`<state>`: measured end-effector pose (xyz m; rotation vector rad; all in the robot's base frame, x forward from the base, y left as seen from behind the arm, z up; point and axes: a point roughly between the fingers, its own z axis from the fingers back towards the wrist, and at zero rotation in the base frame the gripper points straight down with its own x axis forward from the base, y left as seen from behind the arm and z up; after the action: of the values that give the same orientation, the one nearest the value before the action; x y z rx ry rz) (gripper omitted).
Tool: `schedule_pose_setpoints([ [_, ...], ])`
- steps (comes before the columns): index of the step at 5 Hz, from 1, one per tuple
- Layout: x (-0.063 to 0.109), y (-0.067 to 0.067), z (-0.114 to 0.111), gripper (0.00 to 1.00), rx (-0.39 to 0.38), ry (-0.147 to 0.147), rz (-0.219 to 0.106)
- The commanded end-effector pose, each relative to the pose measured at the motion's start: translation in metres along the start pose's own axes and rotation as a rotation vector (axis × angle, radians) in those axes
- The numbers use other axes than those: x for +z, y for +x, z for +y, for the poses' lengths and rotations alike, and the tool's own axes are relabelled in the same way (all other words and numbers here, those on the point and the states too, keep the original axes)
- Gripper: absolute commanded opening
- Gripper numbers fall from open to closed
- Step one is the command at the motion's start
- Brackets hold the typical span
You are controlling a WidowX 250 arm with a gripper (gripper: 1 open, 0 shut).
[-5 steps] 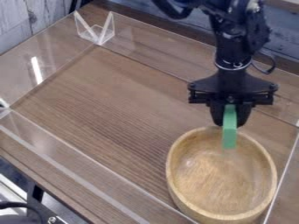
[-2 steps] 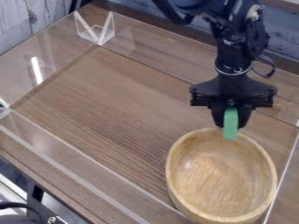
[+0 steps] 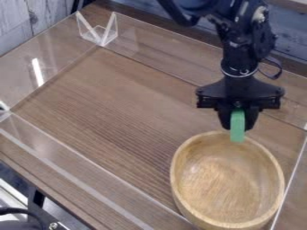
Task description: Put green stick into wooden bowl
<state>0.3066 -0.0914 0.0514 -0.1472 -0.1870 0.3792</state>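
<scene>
A: Starting at the left edge, what is there?

B: A clear plastic wall [image 3: 36, 72] runs along the left and front of a brown wood-grain tabletop [image 3: 114, 103]. Up at the back left stands a small clear plastic piece folded into a V shape [image 3: 99, 30]. The middle stretch of the tabletop shows only grain.

A: And further right?

B: The black robot arm [image 3: 246, 31] comes down from the top right, pointing steeply downward. At its lower end sits the black gripper [image 3: 240, 114], its body spreading out sideways like a short crossbar above the fingers.

A: How do the fingers stand?

B: They are drawn in tight on the small bright green rectangular stick [image 3: 239, 127]. The stick hangs upright from between them, its top pinched in the grip and its lower end free.

A: Where is that stick relative to the bowl?

B: The round, shallow, light-tan wooden bowl [image 3: 188, 184] sits at the lower right of the tabletop, close to the front edge. The stick's lower end is over the bowl's far rim, right at the top of the bowl as seen from this camera. Whether it touches the rim or hangs just above it I cannot tell from this angle.

A: Anything in the bowl?

B: Its inside shows bare wood with grain rings. The stick is not lying in it; it is in the gripper's hold.
</scene>
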Motion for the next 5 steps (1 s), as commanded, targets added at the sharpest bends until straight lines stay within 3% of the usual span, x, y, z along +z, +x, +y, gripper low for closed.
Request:
schedule_pose_setpoints([
  [1,0.0,-0.001,-0.003,0.0,-0.022,-0.005,-0.005],
  [3,-0.005,-0.036,0.015,0.0,-0.132,0.03,0.047],
  [5,-0.01,-0.046,0.018,0.0,-0.21,0.029,0.074],
])
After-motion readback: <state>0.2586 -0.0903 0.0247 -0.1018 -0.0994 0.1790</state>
